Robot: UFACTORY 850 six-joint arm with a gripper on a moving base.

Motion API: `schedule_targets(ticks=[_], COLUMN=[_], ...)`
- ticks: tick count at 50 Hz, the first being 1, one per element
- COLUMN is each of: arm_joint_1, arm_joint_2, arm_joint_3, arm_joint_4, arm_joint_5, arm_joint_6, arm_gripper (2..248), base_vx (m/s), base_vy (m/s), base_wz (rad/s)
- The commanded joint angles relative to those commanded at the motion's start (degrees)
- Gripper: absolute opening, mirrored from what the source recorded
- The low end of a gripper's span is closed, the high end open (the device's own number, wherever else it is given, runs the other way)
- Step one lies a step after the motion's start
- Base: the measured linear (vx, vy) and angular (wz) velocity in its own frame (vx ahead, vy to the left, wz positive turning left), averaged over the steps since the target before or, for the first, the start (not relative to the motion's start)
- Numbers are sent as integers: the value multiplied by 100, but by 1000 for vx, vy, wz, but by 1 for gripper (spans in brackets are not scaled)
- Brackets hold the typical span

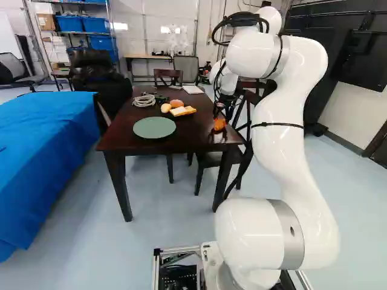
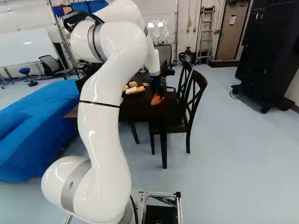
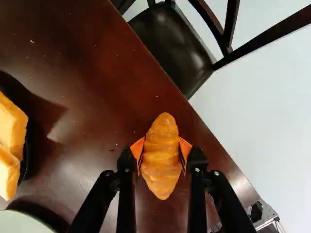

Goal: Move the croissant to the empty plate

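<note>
In the left base view, we go from left to right and take the green plate (image 1: 154, 127) as our landmark. Well apart to its left, we see a blue cover (image 1: 42, 163). Under the plate is the dark brown table (image 1: 130, 142). Behind the plate and a little to its left, a coil of cable (image 1: 144, 101) lies on the table. Behind the plate and to its right is a dark dish (image 3: 30, 158) with slices of bread (image 1: 182, 111). More to the right of the plate, we find the pincer (image 1: 219, 122), which is gripping the croissant (image 3: 161, 162) over the table, near the edge. In the wrist view, we see the orange pads (image 3: 138, 149) touching it from two sides. Also to the right of the plate, a dark chair (image 3: 167, 46) stands beside the table.
</note>
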Motion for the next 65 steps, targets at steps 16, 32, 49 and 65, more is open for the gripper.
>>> schedule_targets(ticks=[16, 32, 49, 65], arm_joint_1=[0, 16, 109, 260], arm_joint_2=[143, 388, 643, 867], arm_joint_3=[44, 114, 169, 187], arm_joint_4=[0, 0, 0, 0], arm_joint_5=[-24, -281, -589, -830], arm_joint_6=[0, 0, 0, 0], arm_gripper=[108, 108, 108, 108], base_vx=[0, 0, 0, 0], base_vy=[0, 0, 0, 0], base_wz=[0, 0, 0, 0])
